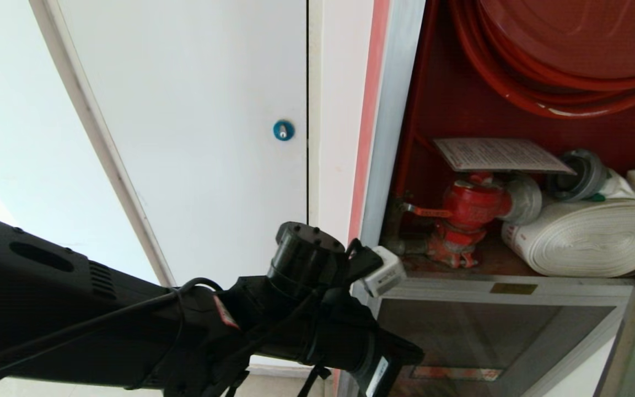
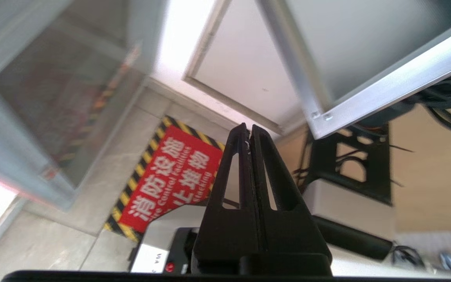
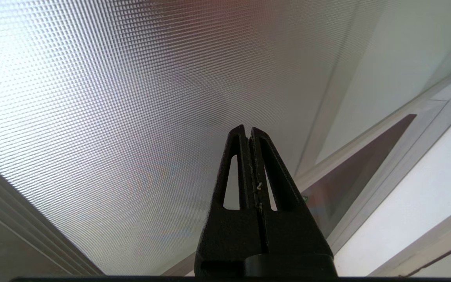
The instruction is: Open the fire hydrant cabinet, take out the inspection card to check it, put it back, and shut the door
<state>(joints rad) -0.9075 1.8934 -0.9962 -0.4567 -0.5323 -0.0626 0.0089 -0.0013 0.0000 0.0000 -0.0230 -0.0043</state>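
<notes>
Card [image 1: 502, 154] lies atop valve [image 1: 469, 207] in cabinet [image 1: 439, 105]; both grippers closed.

left gripper [image 2: 249, 131] closed, right gripper [image 3: 248, 133] closed

Fire hydrant cabinet [image 1: 400, 138]: silver frame, dark red interior. Hose reel [image 1: 560, 49] red. Valve [image 1: 469, 212] red. Rolled hose [image 1: 587, 237] white. Inspection card [image 1: 499, 154] white, dense dark print. Wall panel [image 1: 196, 138] white, lock [image 1: 283, 130] blue. Floor sign [image 2: 170, 176] red, white lettering, yellow-black striped border. Lower glass panel [image 1: 461, 331] dark, possibly tinted.
</notes>
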